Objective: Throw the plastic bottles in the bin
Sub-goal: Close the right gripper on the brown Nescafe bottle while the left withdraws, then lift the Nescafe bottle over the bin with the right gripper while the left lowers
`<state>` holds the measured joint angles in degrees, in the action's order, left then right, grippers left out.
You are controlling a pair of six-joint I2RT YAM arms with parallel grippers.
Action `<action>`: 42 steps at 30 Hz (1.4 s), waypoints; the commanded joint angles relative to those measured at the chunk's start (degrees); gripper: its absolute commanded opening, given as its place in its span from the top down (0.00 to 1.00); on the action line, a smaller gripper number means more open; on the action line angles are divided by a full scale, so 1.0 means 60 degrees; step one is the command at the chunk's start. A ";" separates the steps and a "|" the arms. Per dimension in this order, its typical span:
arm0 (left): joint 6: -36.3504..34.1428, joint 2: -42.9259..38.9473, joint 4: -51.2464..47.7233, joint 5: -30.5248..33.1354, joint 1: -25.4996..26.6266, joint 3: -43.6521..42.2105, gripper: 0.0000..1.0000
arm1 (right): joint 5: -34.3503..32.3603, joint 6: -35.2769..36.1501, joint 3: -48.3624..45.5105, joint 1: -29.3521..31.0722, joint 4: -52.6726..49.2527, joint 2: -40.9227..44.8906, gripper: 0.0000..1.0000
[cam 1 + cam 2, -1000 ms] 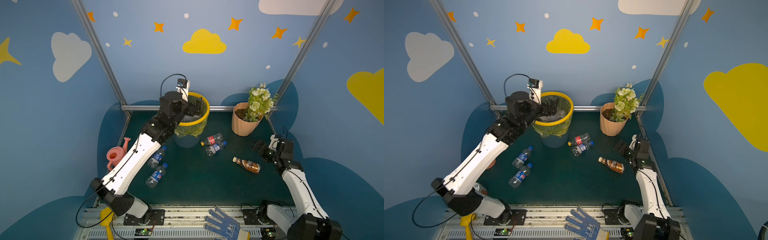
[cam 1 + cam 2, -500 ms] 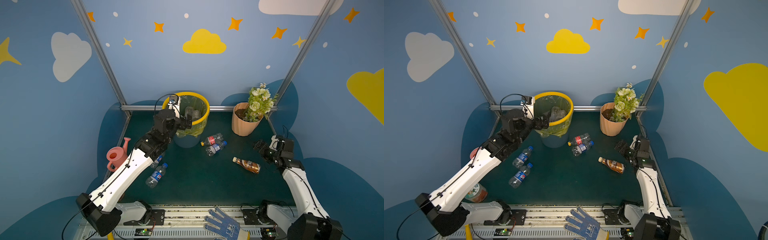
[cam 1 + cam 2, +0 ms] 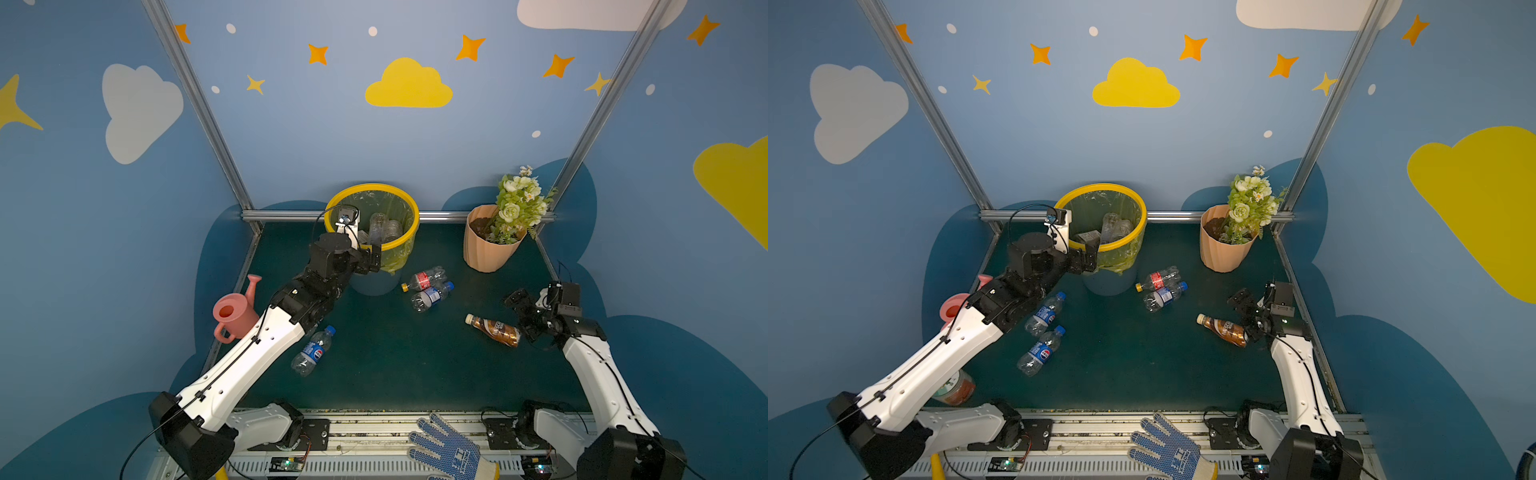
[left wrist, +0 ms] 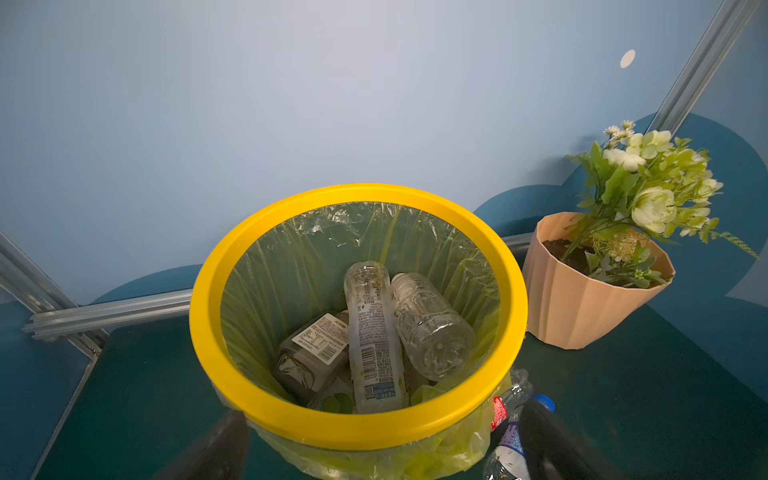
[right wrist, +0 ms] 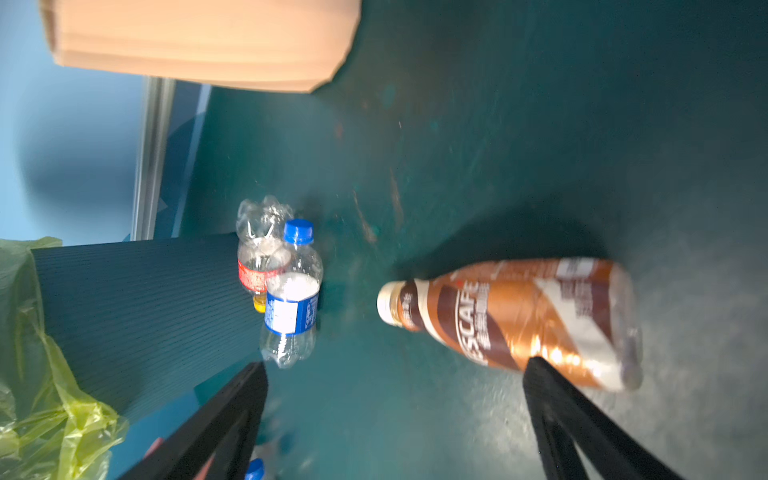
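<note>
Plainly a slip threatens: the brown-labelled plastic coffee bottle [image 5: 519,320] lies on its side just ahead of the right tool [image 5: 397,365], round enough to roll away if the spread, empty jaws close off-centre; that arm crouches low, wrist tipped down; the left tool [image 3: 368,261], open and empty, hangs at the yellow rim of the round grey-blue bin [image 3: 417,220], arm outstretched.

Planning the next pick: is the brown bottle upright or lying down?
Lying down: the brown bottle rests on its side on the table.

Watering can [image 3: 235,316], flower pot [image 3: 486,249] and glove [image 3: 449,451] sit apart.
</note>
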<state>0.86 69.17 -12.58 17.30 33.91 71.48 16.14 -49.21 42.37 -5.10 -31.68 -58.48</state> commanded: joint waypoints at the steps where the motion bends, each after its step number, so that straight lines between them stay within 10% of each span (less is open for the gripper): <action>1: -0.0252 -0.0306 0.0375 0.0168 -0.0041 -0.0127 0.00 | 0.0039 -0.1217 -0.0025 0.0231 -0.0895 0.0086 0.06; 17: -0.0279 -0.0873 0.0445 0.0419 -0.0187 -0.0874 0.00 | -0.0568 -0.3442 0.0015 0.0825 -0.1319 -0.1048 0.05; 42: -0.0375 -0.2260 -0.0201 0.1295 -0.0433 -0.1410 0.00 | -0.1386 -0.1373 0.1134 0.0794 -0.0264 -0.4930 0.15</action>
<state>-0.69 56.69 -12.78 23.35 31.66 63.22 7.29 -60.05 48.01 -0.27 -34.41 -86.83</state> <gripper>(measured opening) 0.998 0.866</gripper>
